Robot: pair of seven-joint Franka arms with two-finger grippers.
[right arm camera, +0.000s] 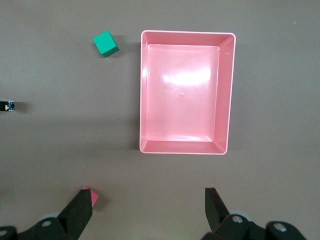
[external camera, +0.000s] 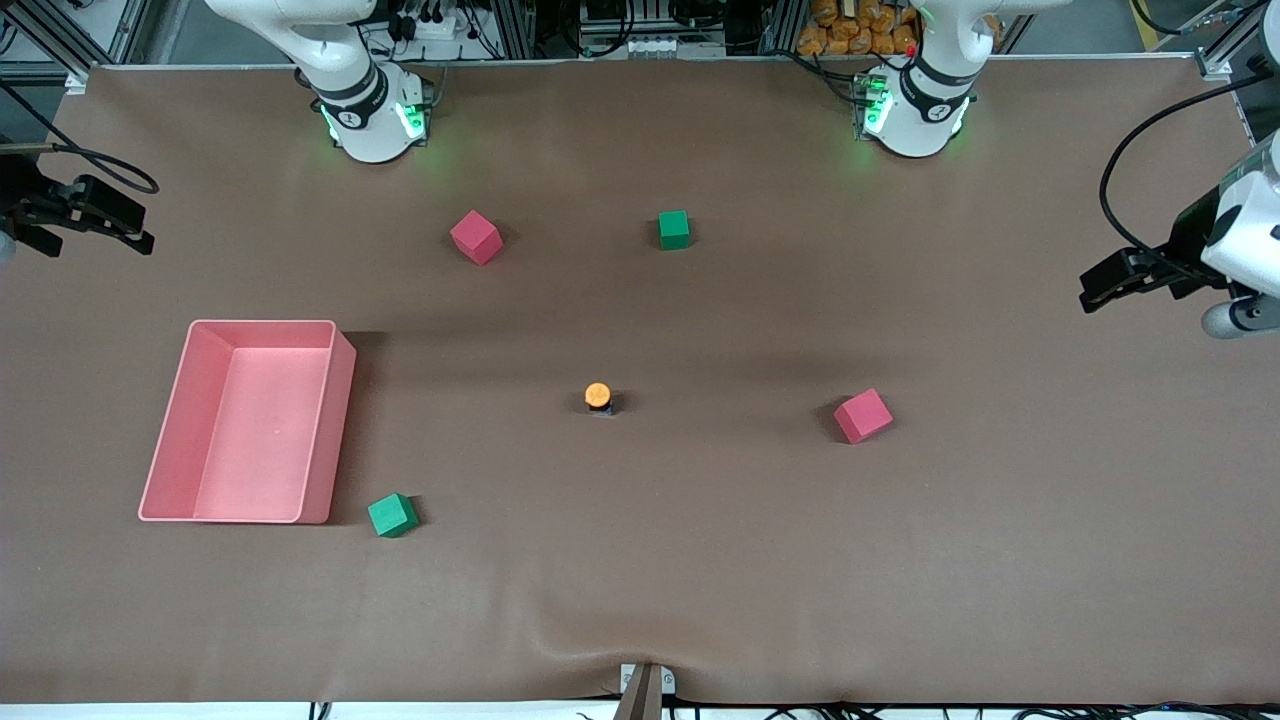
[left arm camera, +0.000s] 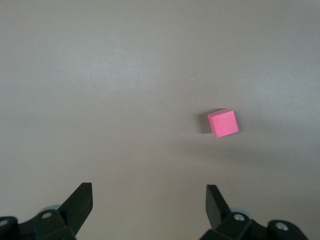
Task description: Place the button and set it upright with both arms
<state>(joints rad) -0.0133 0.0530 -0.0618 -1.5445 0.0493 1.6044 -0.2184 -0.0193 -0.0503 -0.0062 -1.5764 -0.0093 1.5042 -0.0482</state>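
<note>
No readable text, label, brand, number or sign on anything in view.

In the right wrist view the button (right arm camera: 7, 106) is cut by the picture's edge, so only a sliver of its dark body shows, and a red cube (right arm camera: 91, 196) is half covered by a finger of the right hand (right arm camera: 145, 210). In the front view the right hand (external camera: 85, 215) and the left hand (external camera: 1125, 277) sit at the picture's edges with their arms mostly cropped. The button (external camera: 598, 398) there is too small to make out more than its orange cap above a dark body.
</note>
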